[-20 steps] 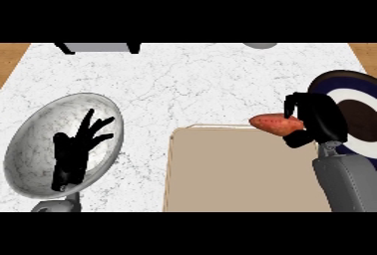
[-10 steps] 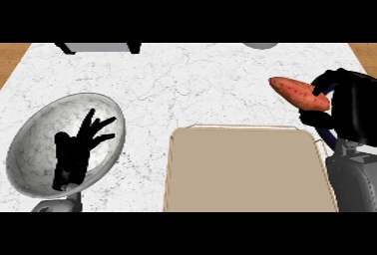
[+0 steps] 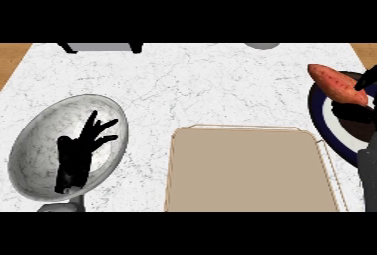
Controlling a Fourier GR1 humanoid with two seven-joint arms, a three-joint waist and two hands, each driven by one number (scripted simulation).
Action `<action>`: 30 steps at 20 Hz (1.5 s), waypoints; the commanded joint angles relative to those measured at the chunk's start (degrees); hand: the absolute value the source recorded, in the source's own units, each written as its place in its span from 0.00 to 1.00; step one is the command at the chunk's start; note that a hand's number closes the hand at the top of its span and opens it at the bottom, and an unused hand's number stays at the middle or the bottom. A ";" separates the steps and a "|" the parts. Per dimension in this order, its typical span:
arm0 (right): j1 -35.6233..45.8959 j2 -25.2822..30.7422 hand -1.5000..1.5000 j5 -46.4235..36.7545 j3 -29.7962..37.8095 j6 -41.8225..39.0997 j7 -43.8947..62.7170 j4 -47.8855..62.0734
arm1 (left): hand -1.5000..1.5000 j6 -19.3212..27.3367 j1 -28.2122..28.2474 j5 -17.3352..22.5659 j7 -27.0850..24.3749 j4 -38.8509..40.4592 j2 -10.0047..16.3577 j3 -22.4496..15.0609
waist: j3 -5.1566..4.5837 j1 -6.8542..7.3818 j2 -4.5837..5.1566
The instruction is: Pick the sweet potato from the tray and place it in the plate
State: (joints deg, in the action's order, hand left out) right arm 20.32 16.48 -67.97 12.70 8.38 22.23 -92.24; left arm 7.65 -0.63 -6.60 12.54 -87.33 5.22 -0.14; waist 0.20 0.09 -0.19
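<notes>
Had the sweet potato (image 3: 335,82) up at the right edge of the frame, clamped in the right hand (image 3: 355,112), with black fingers (image 3: 366,79) curled over its lower right end and more of the hand tucked beneath. Pointed the reddish-orange tip up and to the left, out toward the white marble tabletop (image 3: 221,84). Held it right over the upper rim of the plate (image 3: 318,107), dark navy at the border, white ring inside, cut off by the frame's right side. Could not judge contact between potato and plate from this angle. Caught a sliver of the dark grey right forearm (image 3: 367,169) below the hand, hard against the same edge.

Found the potato well off the tray (image 3: 250,169). Spotted that tray at lower centre, just left of the plate: flat tan floor, pale raised rim, rounded corners, lower end cut by the frame.

Over at lower left, saw the left hand (image 3: 80,154) open, fingers spread and aimed up and to the right, shown against the silvery bowl (image 3: 44,129). Read the bowl as a tall oval mirroring the marble veins, tilted up around the left hand near the tray with a strip of marble between.

Along the top edge, picked out a grey object on dark legs (image 3: 99,47) at upper left and a grey rounded shape (image 3: 263,45) right of centre, both cropped. Noted wood-brown strips (image 3: 11,60) in both upper corners.
</notes>
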 commanded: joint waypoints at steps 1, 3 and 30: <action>1.30 3.43 1.00 2.83 3.77 -0.65 -1.87 4.68 | 0.50 -0.93 -1.88 0.86 0.64 2.93 0.62 1.67 | -0.20 -0.01 0.23; 4.79 5.16 1.00 3.38 5.84 1.48 -2.95 11.66 | 0.50 0.14 -1.08 0.56 0.54 2.11 -1.48 0.31 | -0.19 0.24 0.29; 9.48 13.53 0.00 32.15 20.74 -11.16 -36.83 39.02 | 0.50 -1.82 -0.93 0.26 2.86 -0.11 -0.49 1.27 | -0.05 -0.46 -0.18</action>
State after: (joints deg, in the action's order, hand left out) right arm 28.67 31.60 -43.95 28.24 -2.81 -8.64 -51.66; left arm 5.99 -2.57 -6.41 13.84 -86.20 5.09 1.77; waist 0.25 -0.05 -0.27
